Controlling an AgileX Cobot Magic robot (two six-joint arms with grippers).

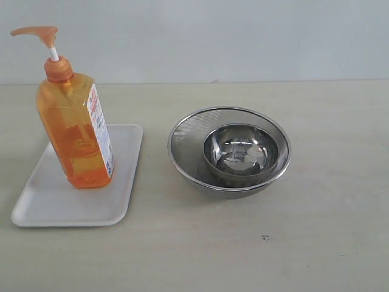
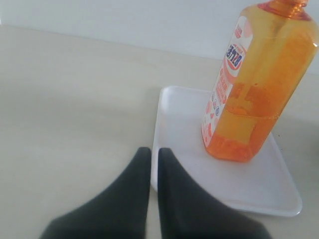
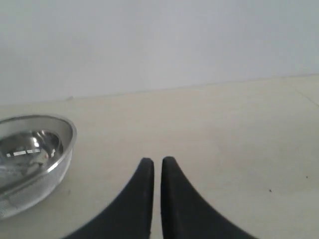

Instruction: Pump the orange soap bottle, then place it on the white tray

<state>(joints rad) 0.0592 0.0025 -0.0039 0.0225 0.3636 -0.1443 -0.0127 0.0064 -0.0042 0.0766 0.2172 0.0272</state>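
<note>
The orange soap bottle [image 1: 76,131] stands upright on the white tray [image 1: 45,204] at the left of the table, its pump head [image 1: 37,32] raised on the white stem. In the left wrist view the orange soap bottle [image 2: 259,84] stands on the white tray [image 2: 254,186], and my left gripper [image 2: 154,152] is shut and empty, its tips over the tray's near corner, apart from the bottle. My right gripper [image 3: 157,162] is shut on nothing above bare table. Neither gripper shows in the exterior view.
A round steel mesh strainer [image 1: 182,137] sits mid-table with a smaller steel bowl [image 1: 243,152] inside it. In the right wrist view the strainer [image 3: 55,169] lies to one side of my right fingers. A pale wall runs behind the table.
</note>
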